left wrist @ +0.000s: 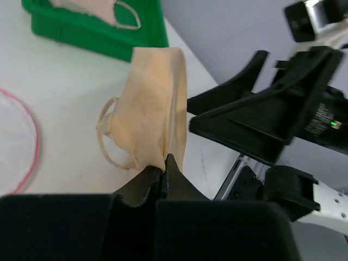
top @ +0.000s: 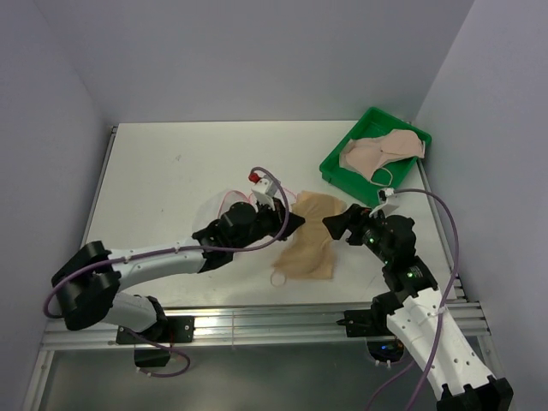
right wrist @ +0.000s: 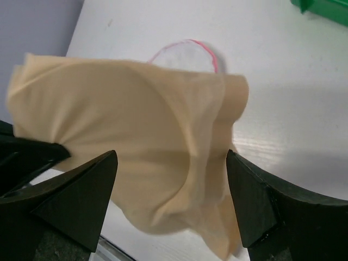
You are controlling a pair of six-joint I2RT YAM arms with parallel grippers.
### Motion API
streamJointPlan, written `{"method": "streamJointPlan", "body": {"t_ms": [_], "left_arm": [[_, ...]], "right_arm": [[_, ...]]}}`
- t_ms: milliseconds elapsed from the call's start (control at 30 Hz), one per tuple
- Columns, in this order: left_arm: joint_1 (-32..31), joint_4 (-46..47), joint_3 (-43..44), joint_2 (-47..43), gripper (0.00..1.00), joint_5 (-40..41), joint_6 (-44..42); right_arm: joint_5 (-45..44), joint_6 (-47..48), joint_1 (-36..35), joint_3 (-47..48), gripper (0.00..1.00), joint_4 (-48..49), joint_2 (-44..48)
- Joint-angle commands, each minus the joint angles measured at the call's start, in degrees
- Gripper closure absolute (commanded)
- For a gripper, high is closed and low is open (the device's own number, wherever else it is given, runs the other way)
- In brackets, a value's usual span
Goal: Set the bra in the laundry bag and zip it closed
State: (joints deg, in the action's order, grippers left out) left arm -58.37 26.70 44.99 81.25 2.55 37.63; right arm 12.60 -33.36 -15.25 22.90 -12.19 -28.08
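A peach-beige bra [top: 311, 238] hangs lifted over the table's middle, its lower part and strap loop clear of the surface. My left gripper [top: 289, 223] is shut on the bra's left edge; in the left wrist view the jaws [left wrist: 163, 161] pinch the fabric [left wrist: 155, 103]. My right gripper [top: 336, 226] is open just right of the bra; in the right wrist view the bra [right wrist: 136, 147] hangs in front of its spread fingers [right wrist: 171, 157]. The white mesh laundry bag with pink trim [top: 229, 199] lies flat behind the left gripper, partly hidden. It also shows in the left wrist view [left wrist: 16, 141] and the right wrist view [right wrist: 187, 54].
A green plastic tray [top: 342, 171] stands at the back right corner holding another peach garment [top: 384, 150]. The tray also shows in the left wrist view [left wrist: 98, 35]. Grey walls enclose the table on three sides. A metal rail [top: 257, 321] runs along the near edge.
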Motion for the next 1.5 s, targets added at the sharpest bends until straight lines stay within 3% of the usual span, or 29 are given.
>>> {"method": "streamJointPlan", "body": {"t_ms": [0,333,533,733,1000,1233,1467], "left_arm": [[0.0,0.5,-1.7,-5.4,1.00,-3.9,-5.7],[0.0,-9.2,-0.2,-19.4,1.00,-7.5,-12.4],[-0.1,-13.4,1.4,-24.8,1.00,-9.0,-14.2],[0.0,-20.6,4.4,-28.7,1.00,-2.9,-13.0],[0.0,-23.9,6.8,-33.0,1.00,12.4,-8.1],[0.0,-20.7,5.4,-34.6,1.00,3.3,-10.4],[0.0,-21.3,5.3,-34.7,1.00,-4.4,-10.7]], "right_arm": [[6.7,4.9,-0.4,1.8,0.12,10.7,-1.0],[22.3,9.5,-0.4,6.4,0.07,19.3,1.3],[36.2,3.9,-0.5,6.5,0.05,27.6,-3.3],[37.1,6.7,-0.5,13.5,0.05,19.4,-1.3],[38.3,4.9,-0.5,12.2,0.06,14.1,0.4],[31.4,5.0,-0.4,14.0,0.07,15.5,3.6],[30.5,5.5,-0.5,19.8,0.07,25.5,-4.2]]}}
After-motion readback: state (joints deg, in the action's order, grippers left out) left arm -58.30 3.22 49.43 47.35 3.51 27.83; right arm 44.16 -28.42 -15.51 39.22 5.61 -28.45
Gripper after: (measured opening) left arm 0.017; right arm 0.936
